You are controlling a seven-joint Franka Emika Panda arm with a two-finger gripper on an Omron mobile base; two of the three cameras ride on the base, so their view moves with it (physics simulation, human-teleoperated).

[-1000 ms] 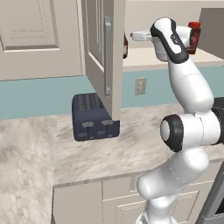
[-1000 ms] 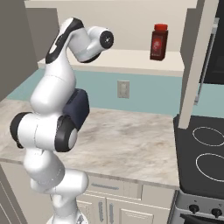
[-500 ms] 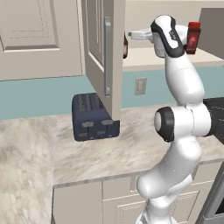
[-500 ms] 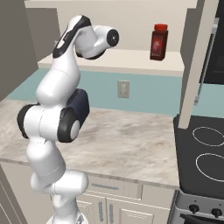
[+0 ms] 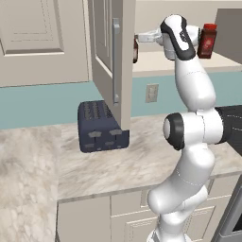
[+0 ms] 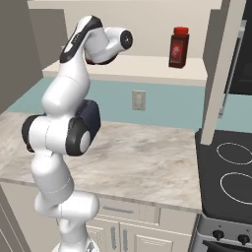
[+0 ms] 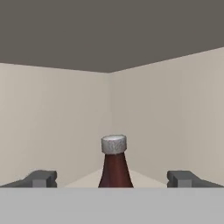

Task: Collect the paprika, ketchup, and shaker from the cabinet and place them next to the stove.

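Two dark finger tips of my gripper (image 7: 112, 178) stand wide apart and hold nothing, with the ketchup bottle (image 7: 114, 164) straight ahead between them, a little farther in. It stands upright on the cabinet (image 5: 106, 71) shelf (image 6: 142, 66), so its long axis runs vertically, grey cap on top, and my open jaws sit level on either side of its shoulders. It is near the far corner of the cabinet, apart from both walls as far as I can tell. In the left base view my hand reaches left along the shelf toward the open door, and a sliver of the dark bottle peeps out past the door's edge. A red-capped spice jar (image 6: 178, 47), likely the paprika, stands farther right on the same shelf, well apart from my hand. Down on the right lies the black stove (image 6: 226, 172), with bare marbled surface (image 6: 142, 157) beside it. Judging by this, I need to push straight forward until the bottle's body sits between the fingers, then close.
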